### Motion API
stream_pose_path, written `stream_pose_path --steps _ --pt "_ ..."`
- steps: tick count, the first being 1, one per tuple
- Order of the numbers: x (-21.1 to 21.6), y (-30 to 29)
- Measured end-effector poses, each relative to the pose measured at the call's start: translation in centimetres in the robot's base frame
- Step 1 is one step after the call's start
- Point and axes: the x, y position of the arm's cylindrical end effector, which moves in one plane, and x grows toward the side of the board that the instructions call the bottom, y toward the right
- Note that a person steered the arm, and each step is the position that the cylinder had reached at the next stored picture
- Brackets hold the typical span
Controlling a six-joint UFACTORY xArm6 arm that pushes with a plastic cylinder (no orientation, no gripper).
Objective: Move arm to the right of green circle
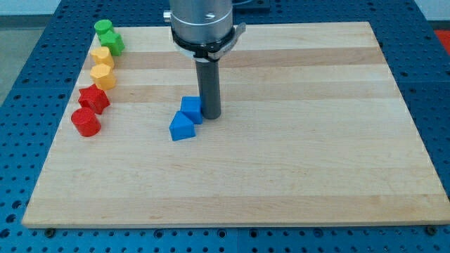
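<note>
Camera view: the surface (295,161) is a pale wooden board resting on a blue perforated base (21,105). The end effector is a straight dark rod with no jaws, so it neither opens nor holds anything; my tip (211,116) rests on the surface a little toward the view's left of centre, nearer the top edge than the bottom edge. The tip stands just beside the right side of a blue cube-like block (191,109), apparently touching it. A second blue block (182,127), with a sloped top, lies against the first on its lower-left side. The green circle (104,29) sits at the top-left corner of the surface, well apart from the tip, with a second green block (114,43) touching it just below. Down the left edge follow two yellow blocks (101,57) (103,76), then a red star-like block (93,99) and a red cylinder (86,121), each close to its neighbour.
</note>
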Motion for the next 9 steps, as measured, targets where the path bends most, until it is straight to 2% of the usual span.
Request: stream_pose_path --steps 1,3,5,7,9 --pt "-0.3 -0.1" --pt "-7.3 -0.7" --pt "-16.2 -6.3" --pt "-24.6 -15.3" --pt "-24.5 -15.3"
